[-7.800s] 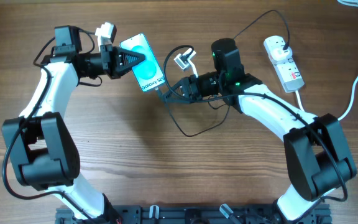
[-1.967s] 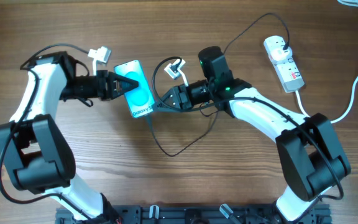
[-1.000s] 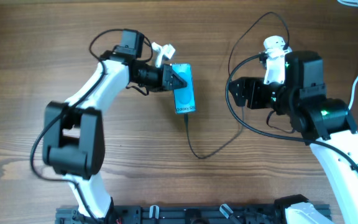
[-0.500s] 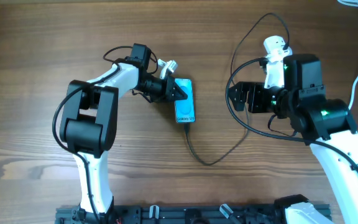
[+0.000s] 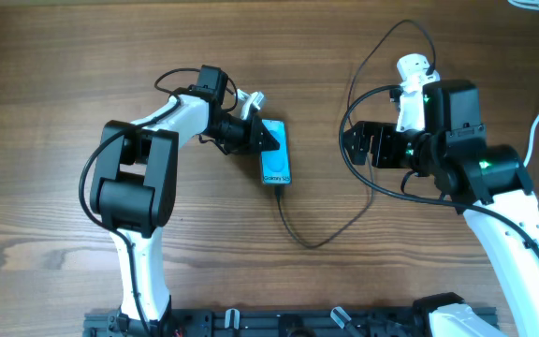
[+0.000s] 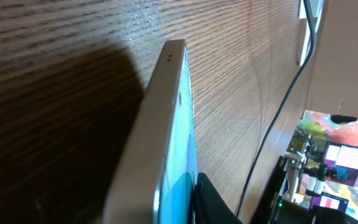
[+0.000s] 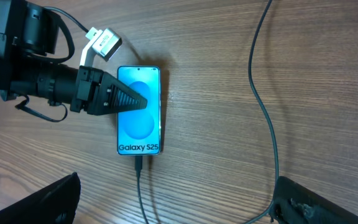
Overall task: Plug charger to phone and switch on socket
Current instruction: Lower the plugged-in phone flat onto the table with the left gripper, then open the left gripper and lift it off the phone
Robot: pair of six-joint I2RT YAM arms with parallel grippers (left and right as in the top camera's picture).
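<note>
The phone point(image 5: 277, 155), turquoise screen up, lies in the middle of the table with "Galaxy S25" at its near end point(image 7: 139, 148). My left gripper point(image 5: 266, 139) is shut on the phone's far half, one black finger point(image 7: 124, 98) flat against the screen. The charger's connector point(image 7: 138, 163) sits in the phone's near end. Its thin black cable point(image 5: 295, 232) loops across the table up to the white plug adapter point(image 5: 414, 67). Most of the socket is hidden under my right arm. My right gripper point(image 7: 178, 182) hangs open above the table, holding nothing.
A thick white cord point(image 5: 534, 131) runs along the right edge of the table. A loop of black cable point(image 5: 382, 42) arcs at the back right near the adapter. The wood table point(image 5: 45, 75) shows bare at left.
My right gripper has let go of the connector, opened wide and swung right toward the socket. The left arm carried the plugged-in phone to the right and has barely moved in the last half second.
</note>
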